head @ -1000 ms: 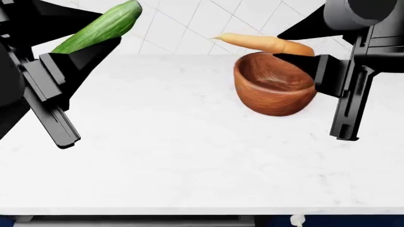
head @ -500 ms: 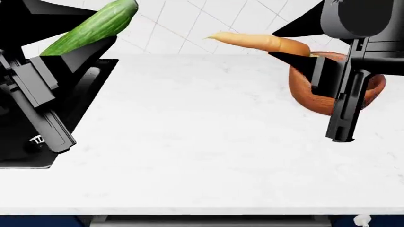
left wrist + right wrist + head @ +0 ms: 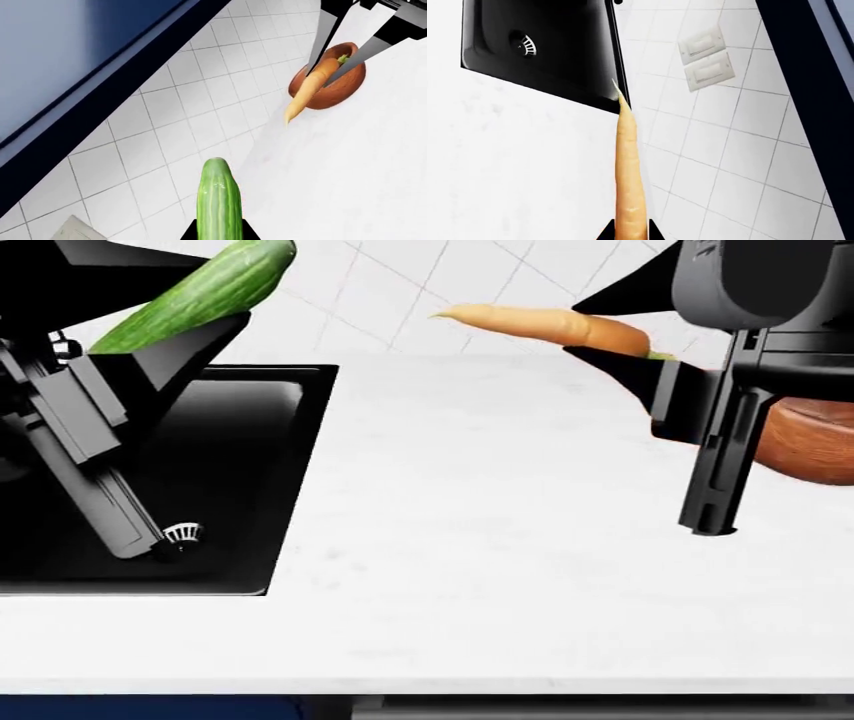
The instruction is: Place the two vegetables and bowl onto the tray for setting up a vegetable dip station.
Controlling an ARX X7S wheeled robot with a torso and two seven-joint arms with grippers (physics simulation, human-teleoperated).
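High at the head view's left, my left gripper [image 3: 150, 335] is shut on the green cucumber [image 3: 200, 295], which points up toward the tiled wall; the left wrist view has the cucumber [image 3: 220, 200] standing out between the jaws. My right gripper [image 3: 627, 345] is shut on the orange carrot [image 3: 547, 327], tip pointing left, held above the counter. In the right wrist view the carrot [image 3: 629, 170] runs straight out from the jaws. The wooden bowl [image 3: 807, 445] sits on the counter at the right edge, partly hidden behind the right gripper, and also shows in the left wrist view [image 3: 340, 87]. The tray is out of view.
A black sink [image 3: 254, 440] with a drain [image 3: 182, 533] is sunk into the white marble counter [image 3: 494, 540] at the left, below the left gripper. A tiled wall [image 3: 400, 290] with wall sockets [image 3: 707, 57] backs the counter. The counter's front edge runs along the bottom.
The head view has swung left: the bowl slid from centre to the right edge and the black sink came into view. Both grippers keep their vegetables.
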